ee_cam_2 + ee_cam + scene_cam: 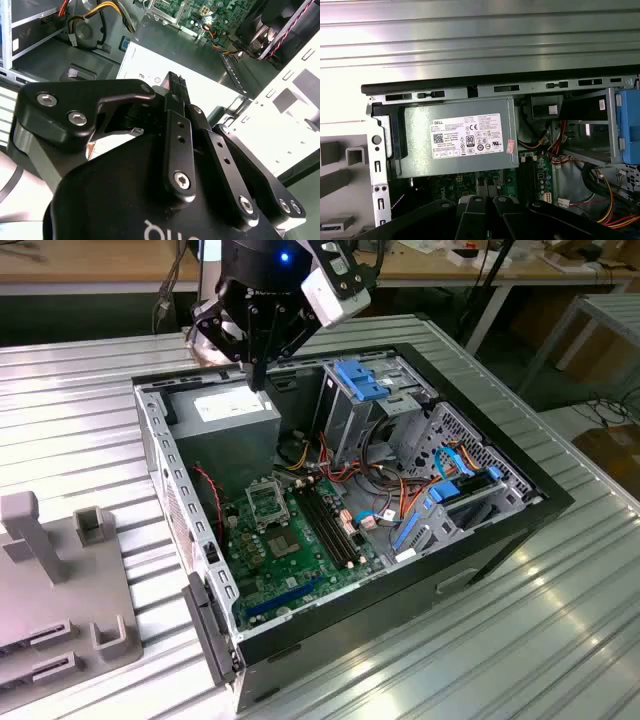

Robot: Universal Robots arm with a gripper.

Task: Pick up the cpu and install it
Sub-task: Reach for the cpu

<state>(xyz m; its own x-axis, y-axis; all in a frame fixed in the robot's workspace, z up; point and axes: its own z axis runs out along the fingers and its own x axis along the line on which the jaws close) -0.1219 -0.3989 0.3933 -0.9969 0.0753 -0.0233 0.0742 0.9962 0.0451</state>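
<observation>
Now gripper (258, 380) tip-down over power supply (232, 418).

The cpu is hidden or too small to pick out for sure. In the exterior view the socket (265, 502), at 6 o'clock from the gripper (258, 383), looks dark and greenish inside its metal frame, not pale silver-grey. The gripper's tips are pressed together; whether a thin chip sits edge-on between them cannot be told.
</observation>
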